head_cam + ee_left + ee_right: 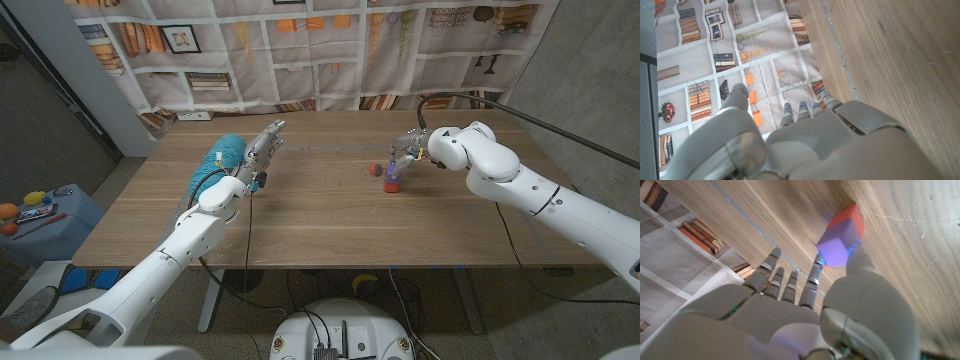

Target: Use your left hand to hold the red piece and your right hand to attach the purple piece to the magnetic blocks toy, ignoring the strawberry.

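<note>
The purple piece (392, 171) already sits on the red piece (392, 185), the right hand (415, 143) pinching it. The left hand (258, 152), fingers loosely spread and holding nothing, hangs well to the left, so steadying the red piece seems undone. The strawberry (375, 169) lies untouched just beside the stack.

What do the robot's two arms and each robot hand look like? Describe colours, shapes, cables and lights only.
Both arms are smooth, rounded white shells with dark seams at the joints. The left arm has a black cable hanging beside it; the right arm has a black cable arching above it. The left robot hand and right robot hand are grey, with jointed fingers showing small blue lights.
</note>
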